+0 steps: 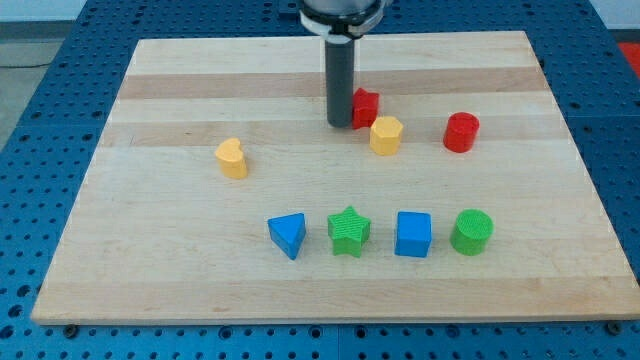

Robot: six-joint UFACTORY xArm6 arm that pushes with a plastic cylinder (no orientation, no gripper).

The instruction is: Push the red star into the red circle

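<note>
Eight blocks sit on your wooden counter (180, 90). Your tool is a plain rod with nothing to part or clamp; its tip (341, 124) rests just at 9 o'clock of the red star (365, 106), apparently touching it. A yellow hexagonal block (386, 135) lies just at 5 o'clock of the star. You will find the red circle (461, 132) near the star at 4 o'clock, apart from it. A yellow heart (232, 158) sits well off at 8 o'clock. Along the lower row: blue triangle (288, 235), green star (349, 231), blue cube (413, 234), green circle (471, 231).
</note>
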